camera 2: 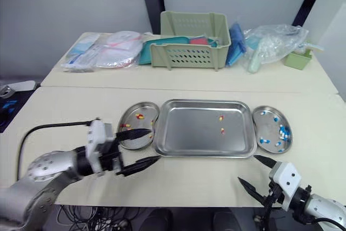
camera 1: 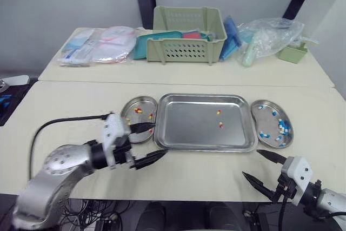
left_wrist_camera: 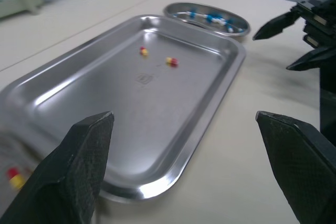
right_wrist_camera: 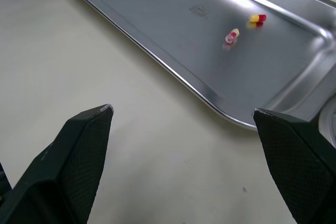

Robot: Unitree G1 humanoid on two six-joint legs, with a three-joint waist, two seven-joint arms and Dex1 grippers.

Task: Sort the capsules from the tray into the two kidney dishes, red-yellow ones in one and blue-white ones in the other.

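Two red-yellow capsules (camera 1: pixel 220 125) lie right of centre in the tray (camera 1: pixel 184 128). Head views add the left dish (camera 1: pixel 130 106), the right dish (camera 1: pixel 266 119), and the left gripper (camera 1: pixel 159 139) and right gripper (camera 1: pixel 251 163), both spread wide, empty.

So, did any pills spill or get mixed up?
No, nothing looks odd. Two red-yellow capsules lie in the rectangular steel tray; the left steel kidney dish holds only red-yellow, the right dish only blue-white.

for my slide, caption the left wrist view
Open left gripper hovers before a steel tray holding two red-yellow capsules.
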